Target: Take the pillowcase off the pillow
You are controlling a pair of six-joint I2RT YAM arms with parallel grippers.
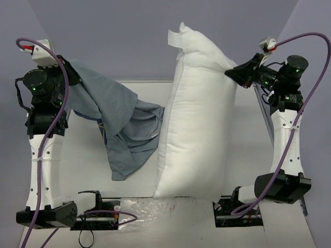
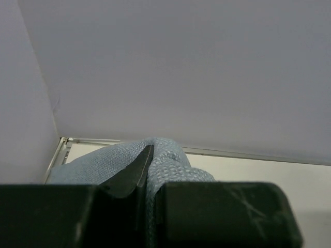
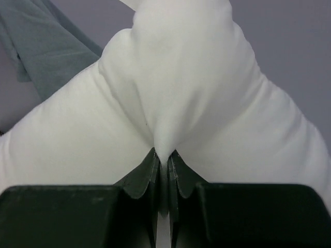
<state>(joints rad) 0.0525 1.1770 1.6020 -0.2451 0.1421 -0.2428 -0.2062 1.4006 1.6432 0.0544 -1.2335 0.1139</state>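
Your pillowcase (image 1: 121,129) is off the pillow (image 1: 199,129) and hangs beside it. It is a soft grey-blue cloth, crumpled into loose folds, with a darker blue strip showing underneath. One bunched end is pinched in the closed left tool (image 2: 147,155), high over the bench's far left corner. From there the cloth drapes down onto the left half of the bench, and its right edge touches the pillow's left side.

The pillow is plump and white and stands on end, its lower end at the bench's near edge. The closed right tool (image 3: 163,155) pinches a fold of its upper right side. A small white tag (image 1: 178,36) sticks out at its top left corner.
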